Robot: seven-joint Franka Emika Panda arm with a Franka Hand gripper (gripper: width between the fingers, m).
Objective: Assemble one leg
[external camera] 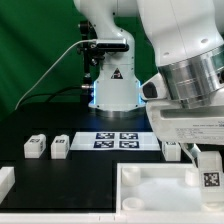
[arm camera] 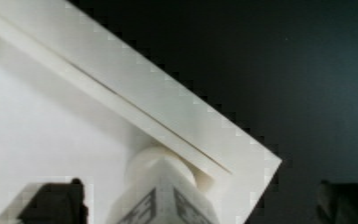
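Black-and-white square tags, no readable words, mark a leg [external camera: 209,170] standing in the tray [external camera: 140,190]; gripper [external camera: 205,150] jaws spread apart above it.

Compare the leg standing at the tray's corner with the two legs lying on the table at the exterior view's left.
The corner leg stands upright at the tray, beside the robot's hand; the two left legs rest on the black table. Its tag faces the camera side-on; theirs face upward. It looks taller standing; they look squat. All are small white tagged blocks.
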